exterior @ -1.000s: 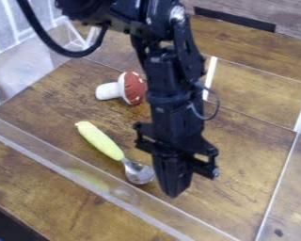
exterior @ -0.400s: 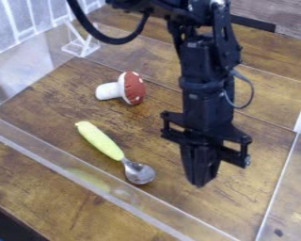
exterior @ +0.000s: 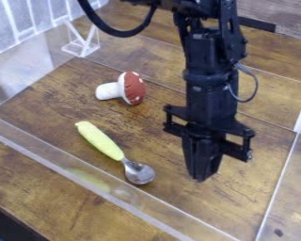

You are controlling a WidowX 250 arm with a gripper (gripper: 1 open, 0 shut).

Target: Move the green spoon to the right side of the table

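Camera view, single angle looking down across the work surface. Item: table (exterior: 260, 104), dark brown worn wood-grain top, bordered by low clear acrylic walls along the near and left edges. Item: green spoon (exterior: 112, 150), thick yellow-green plastic handle with a shiny silver metal bowl; lies flat on the wood in the left-centre part of the surface, handle end toward the upper left, bowl toward the lower right, near the front acrylic wall; nothing touches it. Item: toy mushroom (exterior: 124, 88), red cap and white stem, lies on its side behind the spoon, stem pointing left, well apart from the spoon. Item: robot arm (exterior: 211, 56), black, with cables looping at the top of the frame, descends from the upper centre and points steeply down. Item: gripper (exterior: 202, 169), black, its fingers pressed together into a single narrow tip, clenched with nothing between them; the tip stands to the right of the spoon's bowl, near it but clear of it, close above the wood. Item: white wire-frame object (exterior: 78, 42), stands at the far left behind the acrylic wall; its kind cannot be told.
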